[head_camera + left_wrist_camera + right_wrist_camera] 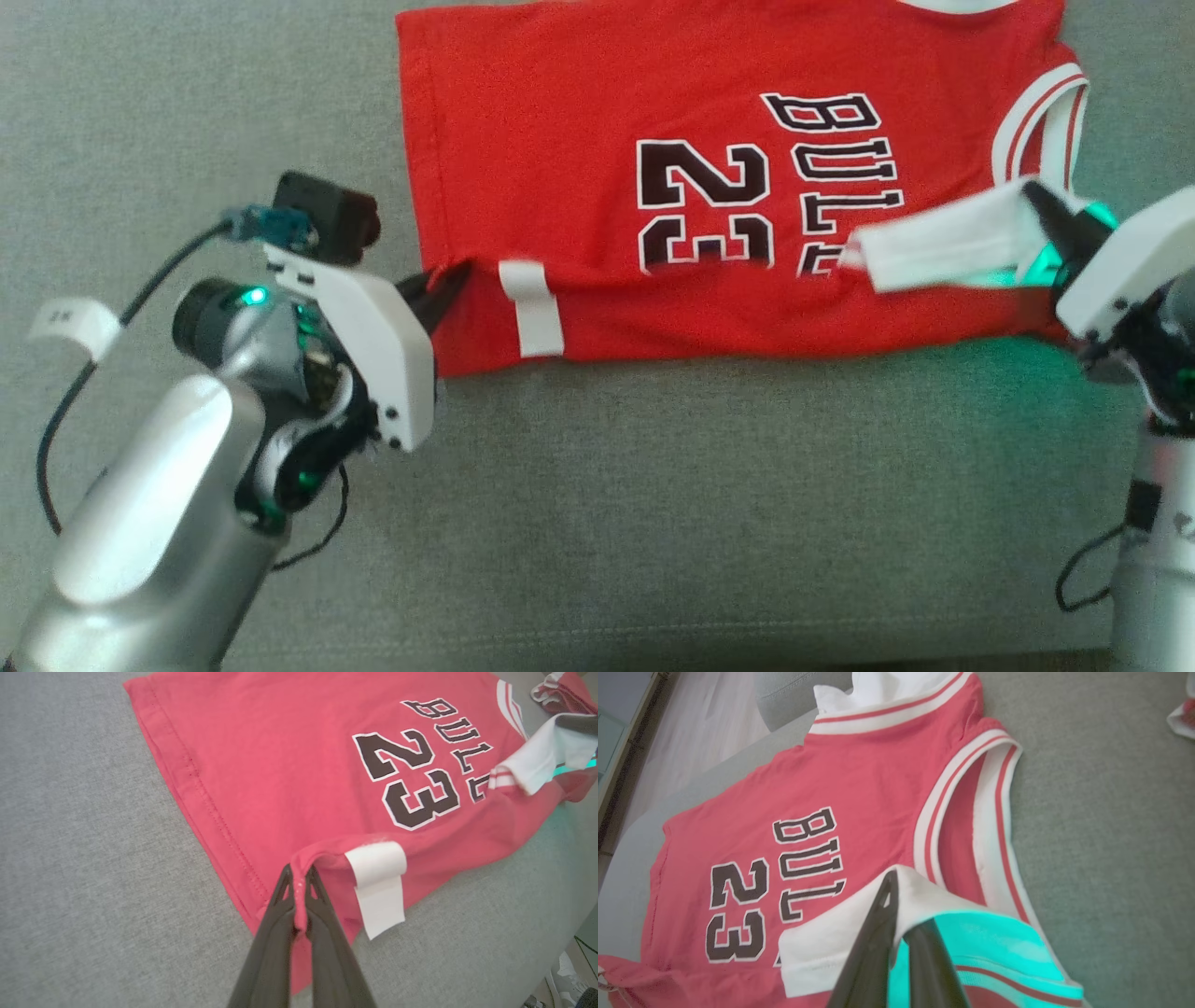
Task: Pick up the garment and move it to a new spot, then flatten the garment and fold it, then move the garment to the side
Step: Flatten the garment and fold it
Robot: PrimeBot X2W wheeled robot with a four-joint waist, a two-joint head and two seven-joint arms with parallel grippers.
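Left dark-fingered tool [298, 875] pinches the hem corner [322, 851] of the red number-23 jersey [560, 140], right tool [1036, 198] its white armhole trim [943, 245], both ends clamped so the fold likely carries evenly

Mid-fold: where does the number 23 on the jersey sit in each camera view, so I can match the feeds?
Head view: the number 23 is just right of centre, upper half, on the red jersey.
Left wrist view: right of centre, upper half.
Right wrist view: lower left.
Shared landmark: the BULLS lettering right beside it, visible in all three.
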